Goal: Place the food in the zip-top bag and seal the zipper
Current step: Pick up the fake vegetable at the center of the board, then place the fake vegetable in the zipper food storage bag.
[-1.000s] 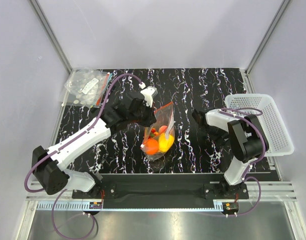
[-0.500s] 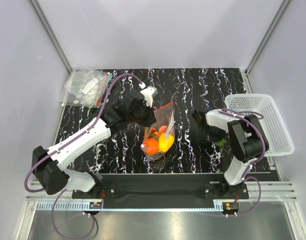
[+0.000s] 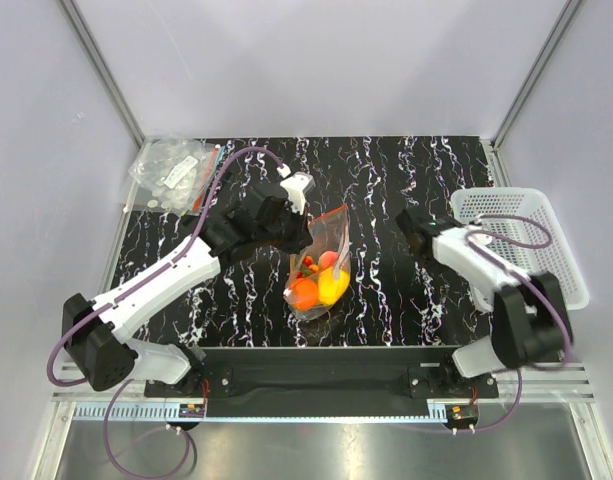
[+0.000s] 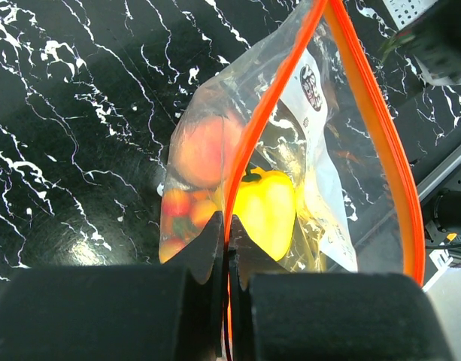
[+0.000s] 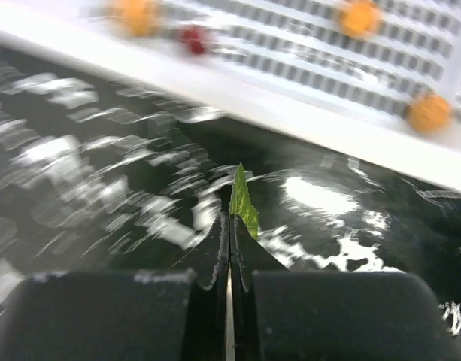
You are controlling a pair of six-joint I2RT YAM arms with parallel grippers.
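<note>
**Left gripper** (image 4: 227, 239): jaws clenched on the zipper (image 4: 269, 113) of the zip-top bag (image 3: 324, 262), whose mouth gapes open. The food (image 4: 266, 212) lies inside the bag, toward its closed end. **Right gripper** (image 5: 230, 226): well apart from the bag on its right, fingers pinched tight on a green leaf-like piece (image 5: 243, 201), near the white basket (image 3: 546, 240).

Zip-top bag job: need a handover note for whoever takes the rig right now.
Left gripper: shut on the zipper, holds the zip-top bag mouth open.
Right gripper: shut on a small green piece, near the basket, apart from the bag.
Done: orange, peach and yellow food sits inside the bag.
Left: bag the green piece if it belongs, then seal the zipper.
</note>
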